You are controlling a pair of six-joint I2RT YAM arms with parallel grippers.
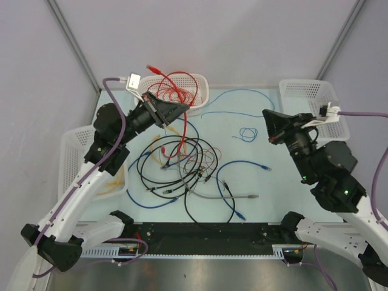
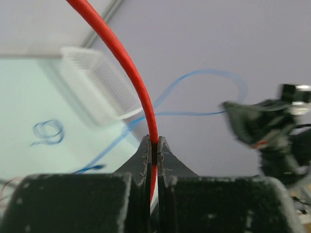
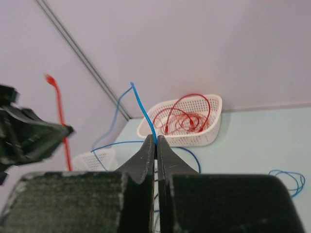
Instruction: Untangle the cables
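1. Top view: note L gripper (image 1: pixel 180 110) pinched shut on thin red cable (image 1: pixel 180 130), raised above pale table (image 1: pixel 273 182), just beside back white mesh basket (image 1: pixel 203 97) w/ rest of red coil inside.
2. Same view: note R gripper (image 1: pixel 268 124) pinched shut on thin blue cable (image 1: pixel 239 91), arching over far side of table. Spot knot of black, grey and blue cables (image 1: pixel 182 163) lying flat mid-table, red strand dropping into it. Spot small loose blue coil (image 1: pixel 247 133) lying apart, nr R gripper.
3. So: work one cable at a time. Prob best to draw arms apart slowly, red toward basket, blue off to the R. Watch knot; stop if whole bundle starts dragging rather than one strand sliding free.
4. L wrist view: confirm red cable pinched near tips of closed jaws, curving up & away. Looks a shallow hold. No yanking, as thin wire prob kinks or snags on plug ends.
5. R wrist view: confirm blue cable nipped right at jaw tips, i.e. a shallow hold, likely to slip. Pull gently along cable's own line; regrip deeper if sliding.
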